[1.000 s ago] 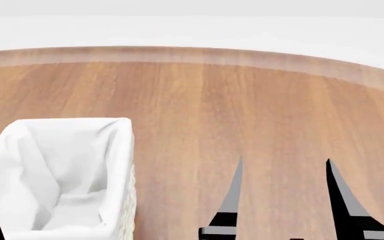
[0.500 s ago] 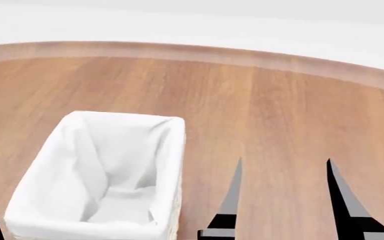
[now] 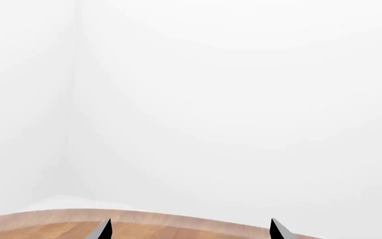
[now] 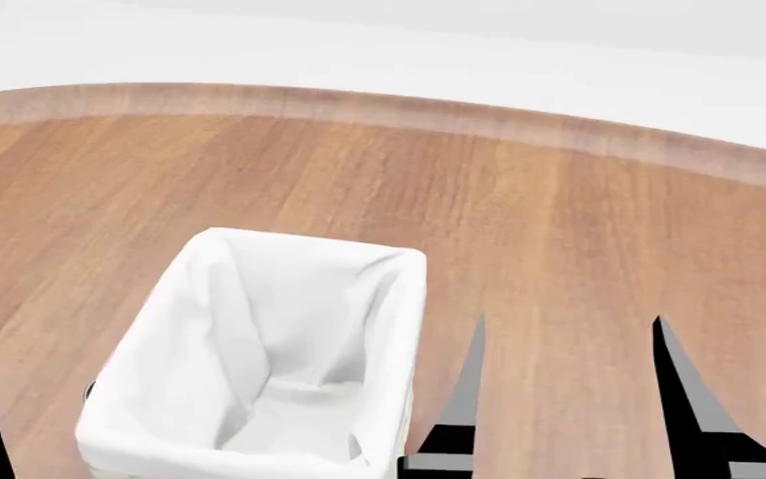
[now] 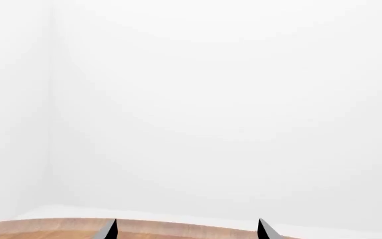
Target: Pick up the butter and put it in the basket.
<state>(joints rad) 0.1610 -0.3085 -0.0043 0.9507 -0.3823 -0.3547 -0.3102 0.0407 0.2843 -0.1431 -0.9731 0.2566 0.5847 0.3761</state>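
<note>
Wood-grain counter (image 4: 557, 230) fills the head view up to a curved far edge, with blank white wall beyond it. The right claw (image 4: 567, 399) sits low in that view, its two dark fingers standing well apart with bare wood showing between them, so it is spread and holding nothing. The right wrist view shows the same: two tips apart at the frame's foot, aimed at the wall over the counter's rim. Of the left claw (image 3: 189, 231) the head view catches only a dark sliver at the edge, but its wrist view shows two tips likewise parted and empty.

Just to the left of the right claw stands the basket (image 4: 397, 299), its white liner folded over the rim and its inside apparently empty, though the near bottom is cut off by the frame.

The butter is not visible in any view; it probably lies outside the head camera's field. So the step in hand is, as I judge it, finding it. Best done by swinging the head or base slowly until the red-orange box appears, keeping both claws spread and raised clear of the basket wall, and only then committing an arm. Reaching blind risks knocking the basket.
</note>
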